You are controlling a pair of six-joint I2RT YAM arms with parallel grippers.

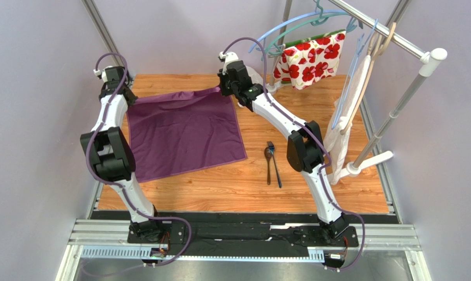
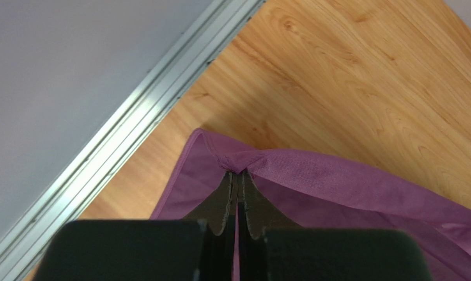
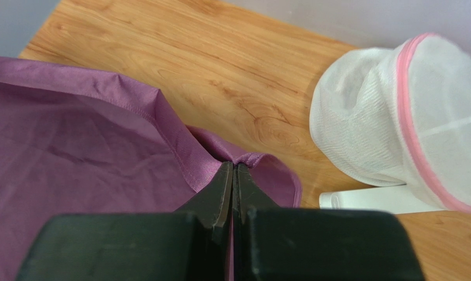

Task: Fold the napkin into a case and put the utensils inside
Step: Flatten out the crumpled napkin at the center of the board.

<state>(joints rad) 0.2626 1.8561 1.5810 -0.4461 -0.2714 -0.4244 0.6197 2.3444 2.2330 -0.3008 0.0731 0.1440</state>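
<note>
The dark purple napkin [image 1: 182, 134] lies spread on the wooden table [image 1: 232, 187], its far edge lifted. My left gripper [image 2: 238, 174] is shut on the napkin's [image 2: 337, 175] far left corner. At the far right corner, my right gripper [image 3: 233, 167] is shut on the napkin [image 3: 74, 152] too. In the top view the left gripper [image 1: 128, 100] and right gripper [image 1: 221, 89] hold that far edge taut between them. The two dark utensils [image 1: 271, 164] lie side by side on the table, right of the napkin, untouched.
A white mesh pouch with pink trim [image 3: 396, 117] hangs just right of the right gripper. A rack with hangers [image 1: 361, 52] and a white cloth with red flowers [image 1: 311, 58] stands at the back right, its white foot [image 1: 369, 163] on the table. The metal frame rail [image 2: 132, 117] runs along the left edge.
</note>
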